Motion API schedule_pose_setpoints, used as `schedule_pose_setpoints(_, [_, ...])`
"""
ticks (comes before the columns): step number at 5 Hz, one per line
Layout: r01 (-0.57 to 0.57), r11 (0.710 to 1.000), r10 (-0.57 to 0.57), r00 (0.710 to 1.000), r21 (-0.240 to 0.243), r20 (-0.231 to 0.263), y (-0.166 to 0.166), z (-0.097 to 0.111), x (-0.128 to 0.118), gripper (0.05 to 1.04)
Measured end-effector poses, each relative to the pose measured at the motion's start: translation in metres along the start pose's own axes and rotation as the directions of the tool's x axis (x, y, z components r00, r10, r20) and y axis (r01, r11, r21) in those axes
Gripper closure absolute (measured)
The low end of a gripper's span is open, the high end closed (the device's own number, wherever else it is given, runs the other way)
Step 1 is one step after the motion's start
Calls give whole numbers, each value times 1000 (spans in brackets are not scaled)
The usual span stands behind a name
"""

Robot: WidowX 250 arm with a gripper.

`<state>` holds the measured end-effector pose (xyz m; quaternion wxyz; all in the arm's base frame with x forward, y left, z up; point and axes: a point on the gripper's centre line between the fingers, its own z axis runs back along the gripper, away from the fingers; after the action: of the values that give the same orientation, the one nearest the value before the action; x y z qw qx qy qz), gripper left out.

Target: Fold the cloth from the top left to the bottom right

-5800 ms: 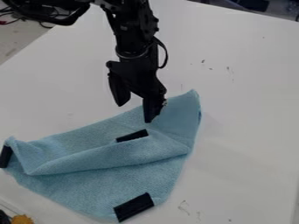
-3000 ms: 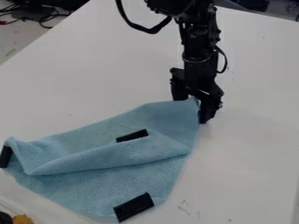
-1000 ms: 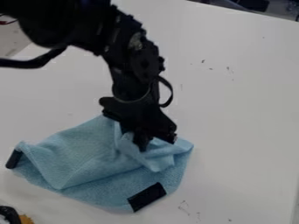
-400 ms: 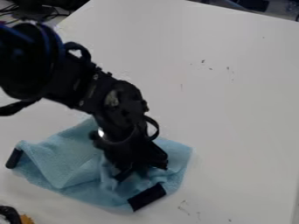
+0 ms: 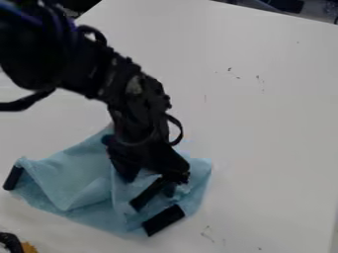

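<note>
The black gripper (image 5: 150, 184) hangs over the right half of the light blue cloth (image 5: 72, 183), low against its bunched fabric. Its fingers stand apart, with some blue fabric showing between them. The cloth lies rumpled, with a raised fold slanting through its left part and a flap turned over under the gripper. One black strip (image 5: 147, 193) lies on the flap by the fingers. Another black strip (image 5: 163, 220) is at the cloth's lower right edge, and a third black strip (image 5: 13, 178) is at its left corner. The gripper hides part of the flap.
The cloth rests on a white table (image 5: 264, 128). At the bottom left corner of the view are a black object (image 5: 10, 242) and an orange-yellow object (image 5: 28, 247). The table's far edge runs along the top right.
The gripper went from the cloth's upper right corner down and left across the cloth, bringing that corner over. Since the last earlier frame it has risen slightly and its fingers have spread.
</note>
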<state>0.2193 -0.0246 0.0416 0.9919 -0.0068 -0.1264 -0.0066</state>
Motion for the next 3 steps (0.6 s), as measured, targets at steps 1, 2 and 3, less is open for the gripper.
schedule_pose_setpoints(1, [99,995,-99,993,1,-59,3,23,25,81])
schedule_pose_setpoints(2, [164,986,-166,981,-27,-96,2,32,38,83])
schedule_pose_setpoints(3, [178,982,-185,976,-66,-117,4,29,41,83])
